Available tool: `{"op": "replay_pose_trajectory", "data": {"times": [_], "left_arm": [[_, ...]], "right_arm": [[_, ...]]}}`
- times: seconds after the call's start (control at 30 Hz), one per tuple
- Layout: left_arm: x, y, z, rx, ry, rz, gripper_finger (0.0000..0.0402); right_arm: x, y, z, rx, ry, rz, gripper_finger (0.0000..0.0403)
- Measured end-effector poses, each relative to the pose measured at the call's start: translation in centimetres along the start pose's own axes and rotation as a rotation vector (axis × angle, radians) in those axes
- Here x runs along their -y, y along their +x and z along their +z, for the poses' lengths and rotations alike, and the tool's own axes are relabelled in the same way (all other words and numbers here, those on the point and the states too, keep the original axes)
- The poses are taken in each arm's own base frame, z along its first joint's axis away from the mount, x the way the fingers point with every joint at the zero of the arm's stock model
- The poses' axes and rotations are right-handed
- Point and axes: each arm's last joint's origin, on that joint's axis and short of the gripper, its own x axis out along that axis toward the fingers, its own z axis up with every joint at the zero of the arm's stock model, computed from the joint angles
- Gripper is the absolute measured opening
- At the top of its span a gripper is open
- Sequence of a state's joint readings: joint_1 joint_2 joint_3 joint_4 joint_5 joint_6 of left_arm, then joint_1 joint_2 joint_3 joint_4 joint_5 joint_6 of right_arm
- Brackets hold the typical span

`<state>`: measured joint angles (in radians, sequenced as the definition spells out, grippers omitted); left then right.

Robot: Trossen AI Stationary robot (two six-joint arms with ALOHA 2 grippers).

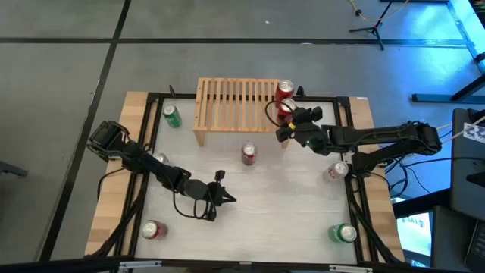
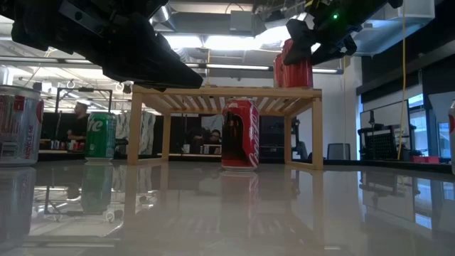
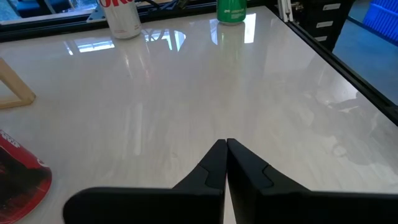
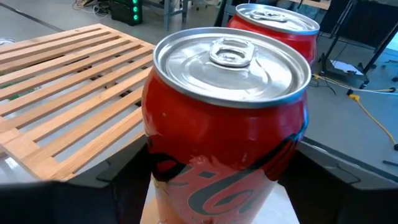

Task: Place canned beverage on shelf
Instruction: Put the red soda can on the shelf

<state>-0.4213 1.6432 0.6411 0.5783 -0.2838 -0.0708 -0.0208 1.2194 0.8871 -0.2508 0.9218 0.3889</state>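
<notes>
The light-wood slatted shelf (image 1: 235, 102) stands at the table's far side; it also shows in the low view (image 2: 224, 96). One red can (image 1: 285, 90) stands on the shelf's right end. My right gripper (image 1: 288, 121) holds a second red can (image 4: 227, 118) right beside it, at the shelf's right near corner (image 2: 302, 67). My left gripper (image 1: 225, 199) is shut and empty, low over the table's near middle, and its closed fingers show in the left wrist view (image 3: 226, 149). My right gripper pinches the red can's side wall, well up the body (image 4: 155, 168), between its two fingers, one on each side. The fingers come from the table's right and near side. The can is upright, top up; whether its base rests on the slats, I cannot tell.
A red can (image 1: 248, 154) stands on the table in front of the shelf (image 2: 239, 134). Other cans stand around: green (image 1: 173, 116) at far left, silver (image 1: 337, 171) at right, green (image 1: 342, 233) at near right, red-and-silver (image 1: 154, 230) at near left.
</notes>
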Motion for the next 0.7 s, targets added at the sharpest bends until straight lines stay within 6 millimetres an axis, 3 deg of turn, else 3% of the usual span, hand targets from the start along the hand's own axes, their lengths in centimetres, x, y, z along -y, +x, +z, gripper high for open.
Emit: {"op": "replay_pose_trajectory", "data": {"times": [0.33, 0.7], "left_arm": [[0.00, 0.00, 0.00, 0.000, 0.000, 0.000, 0.0003], [0.00, 0.00, -0.01, -0.001, 0.000, 0.000, 0.0003]], "right_arm": [[-0.03, 0.00, -0.02, -0.003, -0.001, 0.007, 0.0327], [-0.27, -0.11, 0.49, -0.007, -0.018, 0.056, 0.0326]]}}
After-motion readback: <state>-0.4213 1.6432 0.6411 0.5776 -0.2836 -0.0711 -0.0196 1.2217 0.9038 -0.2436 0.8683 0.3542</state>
